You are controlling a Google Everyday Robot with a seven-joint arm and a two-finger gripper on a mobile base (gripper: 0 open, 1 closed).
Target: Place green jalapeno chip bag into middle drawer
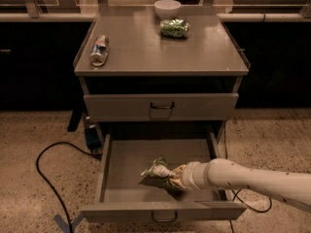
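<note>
- Gripper (173,178): inside the open middle drawer (121,210), right of centre, in its near half. Jaws closed on the right end of the green jalapeno chip bag (156,170).
- Arm (257,181): enters from the right and crosses over the drawer's right wall, close to the near right corner.
- Bag: crumpled, long axis approx. left-right, low over the drawer floor w/ a shadow under it. Cannot tell if it touches the floor. Apart from all four drawer walls.
- Open room: bare drawer floor to the left of the bag and on its far side; less room betw. bag and near front panel.
- Upper drawer (160,107): shut, its front above the far part of the open drawer.
- Cabinet top (146,52): white bowl (167,8) at the far edge, small green can (174,28) just near of it, can (98,51) lying by the left edge.
- Floor: black cable (41,164) loops left of the cabinet; blue tape mark (68,223) at near left.
</note>
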